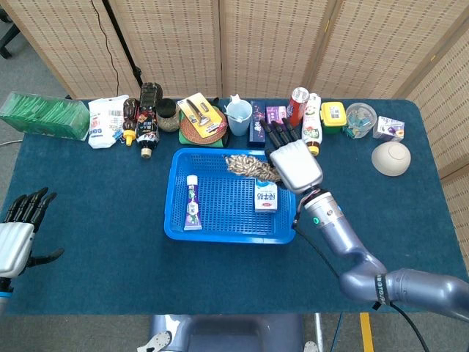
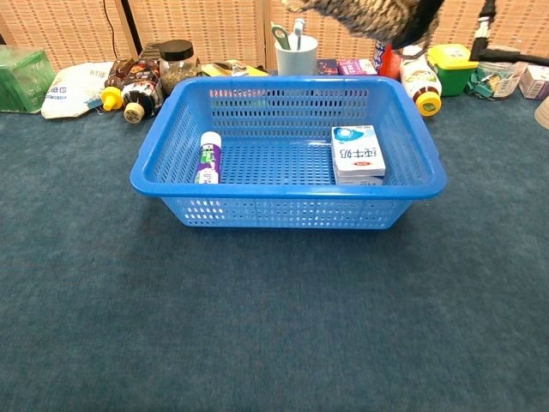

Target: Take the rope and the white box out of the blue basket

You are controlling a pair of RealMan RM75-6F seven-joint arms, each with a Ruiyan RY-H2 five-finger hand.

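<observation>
My right hand (image 1: pixel 294 163) holds the brown-and-cream rope (image 1: pixel 248 166) high above the back right part of the blue basket (image 1: pixel 178 229). In the chest view the rope (image 2: pixel 369 17) and a bit of my right hand show, at the top edge. The white box (image 1: pixel 266 194) lies flat in the basket's right half, also seen as the white box (image 2: pixel 357 153) inside the basket (image 2: pixel 257 210). My left hand (image 1: pixel 16 235) hovers with fingers spread at the table's front left corner, holding nothing.
A toothpaste tube (image 1: pixel 192 202) lies in the basket's left half. Along the back edge stand bottles (image 1: pixel 146 121), a cup (image 1: pixel 239 117), a can (image 1: pixel 297 105), small boxes and a white bowl (image 1: pixel 390 158). A green pack (image 1: pixel 44 115) lies far left.
</observation>
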